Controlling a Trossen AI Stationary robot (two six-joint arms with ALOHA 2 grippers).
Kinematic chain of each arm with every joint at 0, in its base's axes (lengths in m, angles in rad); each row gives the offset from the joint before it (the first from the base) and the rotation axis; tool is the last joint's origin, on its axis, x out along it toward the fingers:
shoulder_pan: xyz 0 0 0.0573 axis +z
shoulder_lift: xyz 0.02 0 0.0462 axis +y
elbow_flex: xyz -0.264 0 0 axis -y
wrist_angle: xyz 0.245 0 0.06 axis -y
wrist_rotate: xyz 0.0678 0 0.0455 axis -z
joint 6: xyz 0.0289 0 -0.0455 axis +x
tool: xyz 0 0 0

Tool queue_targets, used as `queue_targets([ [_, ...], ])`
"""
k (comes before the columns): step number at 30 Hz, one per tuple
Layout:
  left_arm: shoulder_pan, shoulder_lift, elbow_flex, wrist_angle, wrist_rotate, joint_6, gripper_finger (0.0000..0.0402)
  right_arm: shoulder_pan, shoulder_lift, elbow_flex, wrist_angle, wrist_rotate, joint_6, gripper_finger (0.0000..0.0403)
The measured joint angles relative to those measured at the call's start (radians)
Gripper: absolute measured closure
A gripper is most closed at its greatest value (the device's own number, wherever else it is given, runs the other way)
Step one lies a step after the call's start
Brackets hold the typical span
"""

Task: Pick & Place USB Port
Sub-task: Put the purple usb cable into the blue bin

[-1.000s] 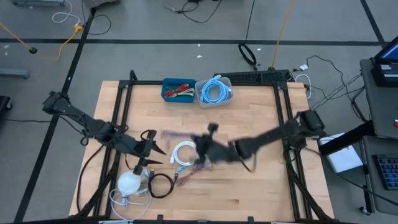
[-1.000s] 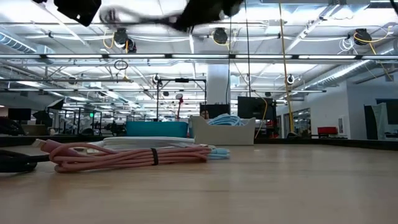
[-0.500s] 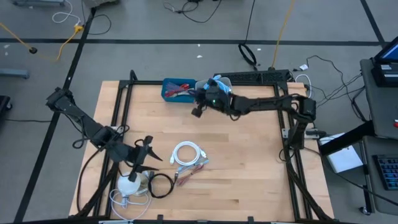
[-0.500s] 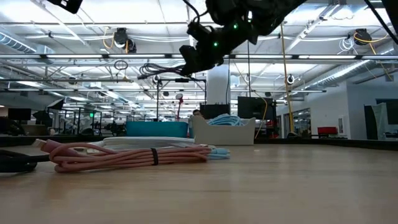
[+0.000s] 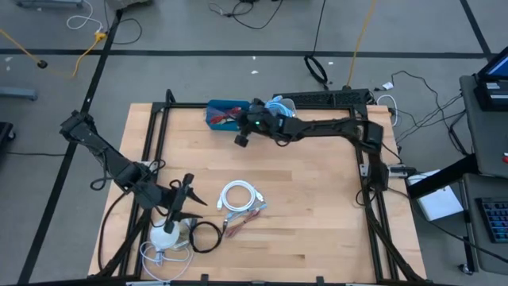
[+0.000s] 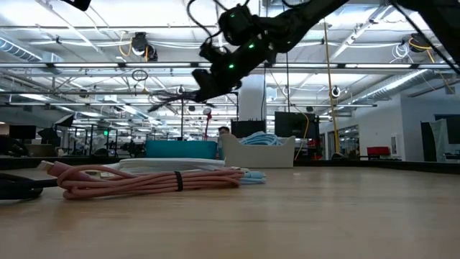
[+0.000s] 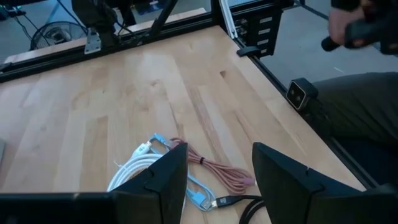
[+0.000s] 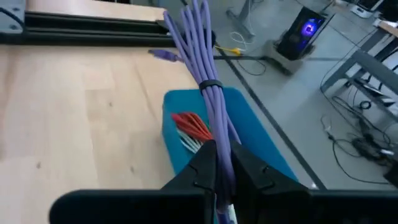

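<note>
A large open-plan robotics laboratory. A light wooden desk (image 5: 302, 199) in a black metal frame (image 5: 362, 135) stands on a grey floor (image 5: 159, 32) crossed by loose cables; the low view shows ceiling trusses with strip lights (image 6: 374, 43) and distant workstations with monitors (image 6: 291, 124).

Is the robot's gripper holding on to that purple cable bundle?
Touching. In the right wrist view, the right gripper has both dark fingers pressed shut against the purple cable bundle, which sticks out beyond them above the blue bin.
</note>
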Motion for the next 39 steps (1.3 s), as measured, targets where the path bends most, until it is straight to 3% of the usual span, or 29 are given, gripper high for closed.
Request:
queue_targets([
  [8, -0.001, 0.000, -0.016, 0.002, 0.001, -0.011, 0.0218, 0.001, 0.162, 0.238, -0.149, 0.003, -0.025, 0.0390],
  [11, -0.001, 0.000, -0.039, 0.006, 0.008, -0.022, 0.0218, -0.017, 0.207, 0.291, -0.213, 0.054, -0.028, 0.0390],
  [16, -0.004, 0.000, -0.050, 0.002, 0.011, -0.041, 0.0218, -0.054, 0.210, 0.301, -0.268, 0.110, 0.010, 0.0390],
  [35, -0.023, -0.002, -0.050, 0.011, 0.009, -0.033, 0.0218, -0.089, 0.210, 0.301, -0.269, 0.051, 0.048, 0.0390],
  [39, -0.023, -0.002, -0.050, 0.011, 0.009, -0.033, 0.0218, -0.089, 0.210, 0.301, -0.267, 0.021, 0.055, 0.0361],
])
